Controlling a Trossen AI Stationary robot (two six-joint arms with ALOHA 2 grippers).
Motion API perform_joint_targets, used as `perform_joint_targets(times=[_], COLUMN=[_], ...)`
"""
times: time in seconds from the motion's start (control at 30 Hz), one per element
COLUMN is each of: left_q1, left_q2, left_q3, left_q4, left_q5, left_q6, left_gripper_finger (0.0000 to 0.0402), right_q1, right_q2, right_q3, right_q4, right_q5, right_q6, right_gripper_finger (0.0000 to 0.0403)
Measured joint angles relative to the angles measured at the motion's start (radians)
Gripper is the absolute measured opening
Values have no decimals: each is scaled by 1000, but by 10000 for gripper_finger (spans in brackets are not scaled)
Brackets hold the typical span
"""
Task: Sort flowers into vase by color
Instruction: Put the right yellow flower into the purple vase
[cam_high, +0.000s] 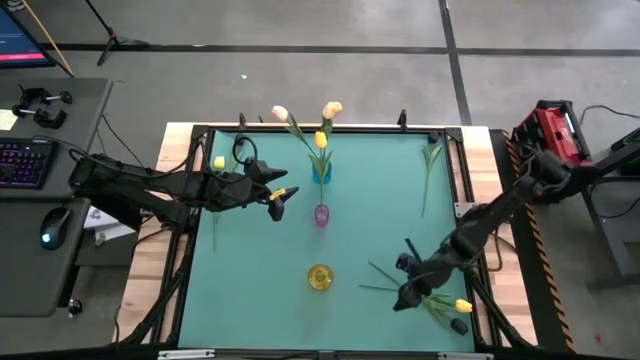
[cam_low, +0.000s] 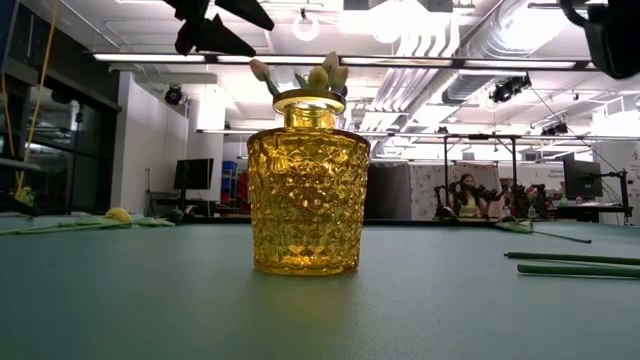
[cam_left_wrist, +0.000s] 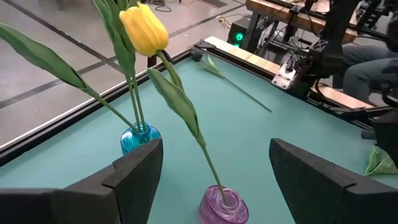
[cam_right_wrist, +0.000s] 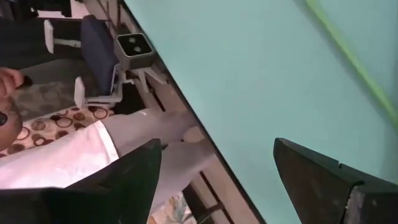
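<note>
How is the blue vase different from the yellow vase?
The blue vase holds flowers; the yellow vase shows none inside. The blue vase stands near the table's far edge, while the yellow vase sits toward the near side. The purple vase stands between them. Both are upright see-through glass.

yellow vase (cam_low: 307, 183) hides flower stems
</note>
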Motion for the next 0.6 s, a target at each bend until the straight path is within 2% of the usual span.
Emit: perform_joint_targets(times=[0.13,0.33,0.43,0.6], left_q1=[2,1,1,1], left_q2=[0,0,0,0], left_q3=[0,0,0,0], left_q4=[-5,-16,-17,-17], left_q5=[0,0,0,0], left_q6=[0,0,0,0], left_gripper_finger=[282,282,282,282], right_q1=[-15,-35,-35,-35], right_q2=[81,215,291,397], right_q3=[104,347,451,547], right_q4=[-41,-481,-636,-670], right_q5=[22,21,40,42], right_q6=[-82,-340,-484,-686], right_gripper_finger=[298,298,298,298])
